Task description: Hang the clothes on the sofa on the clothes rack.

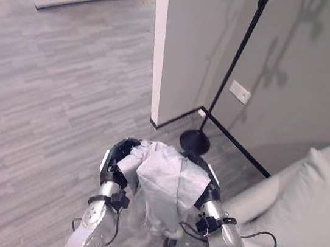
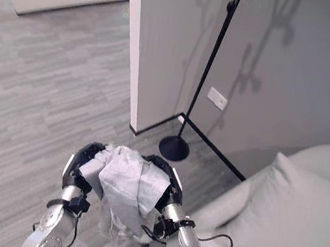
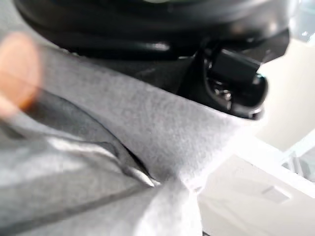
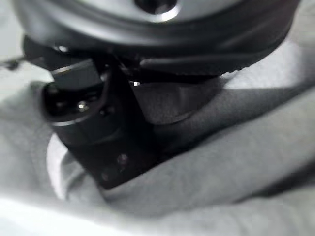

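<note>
Left eye view: left hand (image 1: 117, 154) and right hand (image 1: 208, 185) raised side by side, grey garment (image 1: 166, 179) draped over both, fingers hidden, grip unreadable. Clothes rack (image 1: 231, 65) stands just beyond; open floor (image 1: 48, 82) left, sofa (image 1: 300, 210) right. Wrist views: cloth against each hand.

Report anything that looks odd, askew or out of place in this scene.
Nothing looks damaged or spilled. The grey garment is off the sofa, bunched and draped unevenly over the left hand and right hand, one end hanging down between the arms. The clothes rack stands by the wall corner with nothing visible on its pole.
</note>
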Robot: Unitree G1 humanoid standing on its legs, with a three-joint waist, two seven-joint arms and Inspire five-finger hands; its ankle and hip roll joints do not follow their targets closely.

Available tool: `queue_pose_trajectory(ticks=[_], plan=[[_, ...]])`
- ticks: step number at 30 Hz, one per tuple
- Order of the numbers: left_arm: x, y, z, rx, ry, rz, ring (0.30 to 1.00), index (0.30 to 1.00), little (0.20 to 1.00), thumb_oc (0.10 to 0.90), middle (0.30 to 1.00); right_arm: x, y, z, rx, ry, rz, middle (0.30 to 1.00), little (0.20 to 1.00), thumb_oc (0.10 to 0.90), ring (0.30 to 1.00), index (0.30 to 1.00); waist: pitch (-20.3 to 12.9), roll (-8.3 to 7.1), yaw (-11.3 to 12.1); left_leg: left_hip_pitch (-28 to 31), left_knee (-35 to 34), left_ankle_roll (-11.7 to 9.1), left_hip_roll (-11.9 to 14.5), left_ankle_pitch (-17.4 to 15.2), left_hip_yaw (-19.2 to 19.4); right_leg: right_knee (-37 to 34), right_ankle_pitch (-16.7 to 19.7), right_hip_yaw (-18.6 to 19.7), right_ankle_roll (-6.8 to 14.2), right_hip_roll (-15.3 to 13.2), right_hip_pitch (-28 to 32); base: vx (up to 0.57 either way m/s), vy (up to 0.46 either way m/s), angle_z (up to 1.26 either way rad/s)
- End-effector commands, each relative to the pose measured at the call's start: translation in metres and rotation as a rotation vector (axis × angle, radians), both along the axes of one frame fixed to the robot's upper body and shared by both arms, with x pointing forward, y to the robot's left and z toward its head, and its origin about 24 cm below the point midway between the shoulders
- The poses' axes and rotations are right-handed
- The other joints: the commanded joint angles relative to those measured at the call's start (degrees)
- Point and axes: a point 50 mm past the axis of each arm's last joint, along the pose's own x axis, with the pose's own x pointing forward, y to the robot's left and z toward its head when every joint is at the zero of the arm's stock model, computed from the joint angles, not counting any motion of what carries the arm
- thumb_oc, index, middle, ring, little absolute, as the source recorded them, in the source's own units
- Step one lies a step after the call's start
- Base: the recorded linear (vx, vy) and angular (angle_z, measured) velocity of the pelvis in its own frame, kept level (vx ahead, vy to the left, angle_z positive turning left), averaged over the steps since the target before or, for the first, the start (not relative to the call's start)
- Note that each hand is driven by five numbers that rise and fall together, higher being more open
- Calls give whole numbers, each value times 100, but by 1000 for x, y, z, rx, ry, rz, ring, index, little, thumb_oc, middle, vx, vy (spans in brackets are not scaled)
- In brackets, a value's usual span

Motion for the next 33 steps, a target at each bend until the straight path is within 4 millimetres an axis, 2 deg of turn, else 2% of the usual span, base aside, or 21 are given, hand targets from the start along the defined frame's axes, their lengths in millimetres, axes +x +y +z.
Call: queue_pose_trajectory(ticks=[1, 3, 5, 7, 9, 10, 11, 12, 13, 15, 17, 19, 20, 21, 24, 25, 26, 27, 28, 30, 33], plan=[[26, -5, 67, -74, -363, -25, 300, 300, 300, 400, 300, 26, 3, 61, 105, -315, -11, 300, 300, 400, 300, 300, -102, -356, 28, -401, 2215, -470, 598, 1822, 118, -953, 148, -2, 387, 193, 784, 263, -153, 16], [27, -6, 65, -102, -353, -23, 300, 300, 300, 400, 300, 25, 0, 58, 87, -301, -20, 300, 300, 400, 300, 300, -74, -487, 99, -754, 2744, -386, 849, 1752, 513, -1146, 74, 110, 332, 183, 1067, 281, -80, -25], [28, -11, 62, -135, -326, -38, 300, 300, 300, 400, 300, 26, -2, 58, 60, -299, -24, 300, 300, 400, 300, 300, -24, -575, 218, -1338, 2904, -263, 799, 1469, 649, -1201, 0, 308, 336, 118, 1259, 235, 42, -49], [28, -14, 63, -141, -327, -49, 300, 300, 300, 400, 300, 26, -2, 60, 45, -307, -16, 300, 300, 400, 300, 300, -28, -626, 245, -1629, 2771, -191, 744, 1406, 649, -1218, -20, 401, 375, 68, 1301, 182, 108, -50], [27, -19, 63, -132, -333, -82, 300, 300, 300, 400, 300, 27, -5, 62, -17, -340, -4, 300, 300, 400, 300, 300, 4, -608, 315, -1967, 1665, -87, 949, 1279, 544, -1228, -181, 680, 537, 10, 1529, 258, 216, -50], [27, -19, 63, -132, -333, -82, 300, 300, 300, 400, 300, 27, -5, 62, -17, -340, -4, 300, 300, 400, 300, 300, 3, -614, 316, -1962, 1652, -86, 941, 1286, 549, -1228, -181, 682, 538, 3, 1527, 203, 187, -44], [28, -19, 64, -117, -340, -81, 300, 300, 300, 400, 300, 28, -6, 63, -55, -359, -10, 300, 300, 400, 300, 300, 14, -571, 373, -2044, 1117, -72, 1010, 1278, 371, -1230, -263, 773, 591, 16, 1636, 322, 261, -67], [29, -18, 67, -85, -364, -66, 300, 300, 300, 400, 300, 29, -8, 69, -112, -407, -21, 300, 300, 400, 300, 300, 0, -494, 465, -1856, -248, -139, 1013, 1591, -80, -1207, -371, 969, 656, 36, 1800, 485, 370, -64], [30, -16, 72, -59, -392, -39, 300, 300, 300, 400, 300, 30, -10, 72, -147, -437, -39, 300, 300, 400, 300, 300, -28, -433, 516, -1803, -715, -245, 1109, 1862, -432, -1194, -488, 1070, 696, 62, 1912, 512, 371, -60], [33, -9, 82, -15, -450, 27, 300, 300, 300, 400, 300, 34, -17, 84, -192, -512, -103, 300, 300, 400, 300, 300, -48, -350, 559, -1871, -1344, -414, 1312, 2107, -968, -1103, -672, 1353, 737, 39, 2077, 413, 276, -66], [39, 2, 98, 76, -530, 136, 300, 300, 300, 400, 300, 38, -28, 100, -254, -608, -218, 300, 300, 400, 300, 300, -82, -240, 561, -1932, -1508, -538, 1405, 2183, -1415, -984, -874, 1658, 794, -5, 2232, 374, 293, -87], [43, 13, 116, 178, -618, 255, 300, 300, 300, 400, 300, 37, -38, 116, -334, -718, -328, 300, 300, 400, 300, 300, -197, -65, 481, -1838, -1350, -591, 1430, 2174, -1274, -903, -1068, 1775, 905, -91, 2424, 383, 432, -114], [43, 19, 128, 238, -677, 326, 300, 300, 300, 400, 300, 33, -45, 130, -406, -811, -398, 300, 300, 400, 300, 300, -256, -29, 471, -1834, -1230, -567, 1347, 2158, -1178, -793, -1051, 1891, 955, -232, 2440, 314, 363, -95], [43, 19, 128, 239, -676, 326, 300, 300, 300, 400, 300, 33, -45, 130, -406, -810, -397, 300, 300, 400, 300, 300, -264, -48, 467, -1803, -1246, -580, 1339, 2120, -1169, -794, -1090, 1884, 947, -244, 2464, 318, 487, -71], [39, 38, 167, 389, -860, 557, 300, 300, 300, 400, 300, 23, -59, 168, -540, -1045, -643, 300, 300, 400, 300, 300, -443, -91, 400, -1345, -1234, -150, 843, 1813, -811, 242, -512, 2047, 1114, -729, 1926, 287, 418, -29], [39, 38, 167, 390, -860, 558, 300, 300, 300, 400, 300, 23, -59, 168, -540, -1045, -643, 300, 300, 400, 300, 300, -455, -104, 410, -1322, -1257, -157, 839, 1783, -796, 252, -545, 2059, 1116, -739, 1926, 177, 371, -29], [30, 41, 193, 438, -1011, 618, 300, 300, 300, 400, 300, 19, -64, 190, -598, -1182, -782, 300, 300, 400, 300, 300, -424, -30, 365, -1026, -1435, 106, 633, 1728, -606, 1110, 54, 2067, 1070, -913, 1470, 128, 260, -36], [30, 41, 194, 439, -1011, 619, 300, 300, 300, 400, 300, 19, -64, 190, -599, -1182, -783, 300, 300, 400, 300, 300, -436, -37, 374, -1009, -1462, 99, 631, 1705, -598, 1124, 25, 2084, 1077, -917, 1460, 249, 536, -42], [21, 41, 211, 412, -1120, 665, 300, 300, 300, 400, 300, 16, -70, 203, -581, -1246, -913, 300, 300, 400, 300, 300, -480, 77, 314, -765, -1574, 285, 509, 1578, -469, 1690, 290, 1838, 1025, -1034, 1219, 219, 371, -22], [18, 41, 217, 401, -1151, 686, 300, 300, 300, 400, 300, 13, -70, 208, -562, -1267, -965, 300, 300, 400, 300, 300, -476, 91, 292, -644, -1597, 364, 424, 1479, -407, 1873, 281, 1711, 1017, -1104, 1099, 186, 316, -8], [10, 40, 225, 341, -1196, 721, 300, 300, 300, 400, 300, 4, -73, 223, -588, -1353, -1098, 300, 300, 400, 300, 300, -434, 151, 193, -390, -1617, 405, 309, 1279, -284, 1557, 116, 1331, 971, -1002, 826, 129, 123, -21]])
